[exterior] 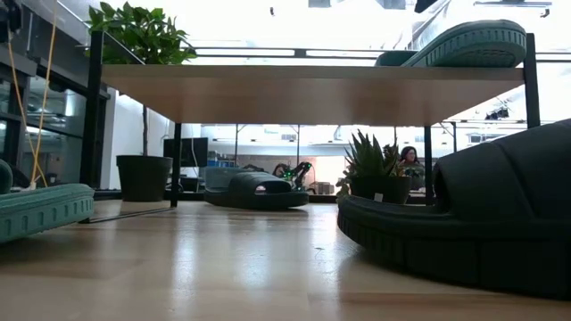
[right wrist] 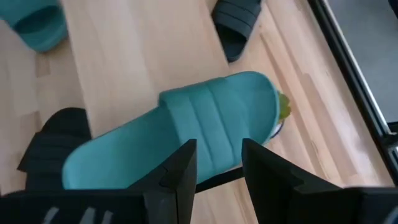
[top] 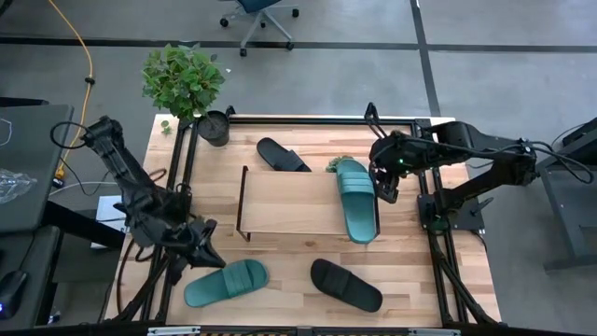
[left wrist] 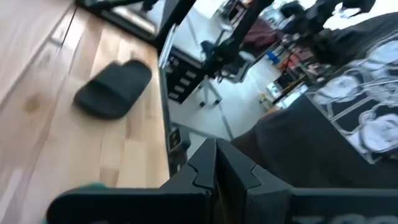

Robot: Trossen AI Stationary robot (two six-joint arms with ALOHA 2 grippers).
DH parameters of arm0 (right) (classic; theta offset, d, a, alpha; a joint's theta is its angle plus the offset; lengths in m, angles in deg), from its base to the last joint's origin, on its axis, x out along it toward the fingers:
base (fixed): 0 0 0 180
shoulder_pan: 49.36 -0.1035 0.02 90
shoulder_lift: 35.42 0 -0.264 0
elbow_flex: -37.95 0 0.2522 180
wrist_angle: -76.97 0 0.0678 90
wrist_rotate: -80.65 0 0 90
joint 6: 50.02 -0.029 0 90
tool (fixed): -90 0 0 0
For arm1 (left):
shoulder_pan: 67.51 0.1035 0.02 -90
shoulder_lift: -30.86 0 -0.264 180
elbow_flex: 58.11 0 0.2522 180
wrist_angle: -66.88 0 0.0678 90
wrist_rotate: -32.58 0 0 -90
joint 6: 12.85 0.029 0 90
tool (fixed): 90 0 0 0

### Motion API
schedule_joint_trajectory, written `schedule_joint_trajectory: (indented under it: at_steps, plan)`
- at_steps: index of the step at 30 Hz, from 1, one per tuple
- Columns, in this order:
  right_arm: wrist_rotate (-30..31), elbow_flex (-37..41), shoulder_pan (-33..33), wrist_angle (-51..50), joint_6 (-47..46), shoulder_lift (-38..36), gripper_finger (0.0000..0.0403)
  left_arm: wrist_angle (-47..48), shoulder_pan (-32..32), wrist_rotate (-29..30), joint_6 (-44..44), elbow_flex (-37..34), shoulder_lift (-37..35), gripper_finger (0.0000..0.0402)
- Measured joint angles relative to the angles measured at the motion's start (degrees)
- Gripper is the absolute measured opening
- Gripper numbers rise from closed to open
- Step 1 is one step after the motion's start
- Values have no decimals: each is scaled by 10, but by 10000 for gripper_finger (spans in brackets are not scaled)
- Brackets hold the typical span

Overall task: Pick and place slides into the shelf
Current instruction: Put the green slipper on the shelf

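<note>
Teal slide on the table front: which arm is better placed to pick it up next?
Left. The left gripper hangs shut just beside the teal slide, while the right gripper is open at the shelf edge.

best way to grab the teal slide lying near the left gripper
Probably by its wide strap: the teal slide lies flat, sole down, on the table, so the strap arches up. The left gripper could come from straight above, with a finger on either edge of the strap.
</note>
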Motion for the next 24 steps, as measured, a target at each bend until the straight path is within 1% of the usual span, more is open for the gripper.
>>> schedule_joint_trajectory:
  at_steps: [3, 6, 10, 13, 16, 21, 24]
  plan:
    - [16, 0, -11, 1, -15, 0, 118, 0, -20, 24, -34, 0, 29, 0]
    - [39, 0, -16, 11, -34, 0, 118, 0, -33, 28, -75, 0, 59, 0]
    - [43, 0, -19, 31, -46, 0, 118, -3, -53, 27, -156, 0, 99, 0]
    - [41, 0, -19, 41, -65, 0, 118, -7, -69, 22, -232, 0, 127, 0]
    - [26, 0, -19, 43, -84, 0, 118, -23, -89, 15, -298, 0, 155, 0]
    - [24, 0, -32, 43, -107, 0, 118, -43, -100, -31, -343, 0, 199, 1]
    - [26, 0, -45, 43, -117, 0, 118, -46, -98, -33, -387, 0, 223, 1]
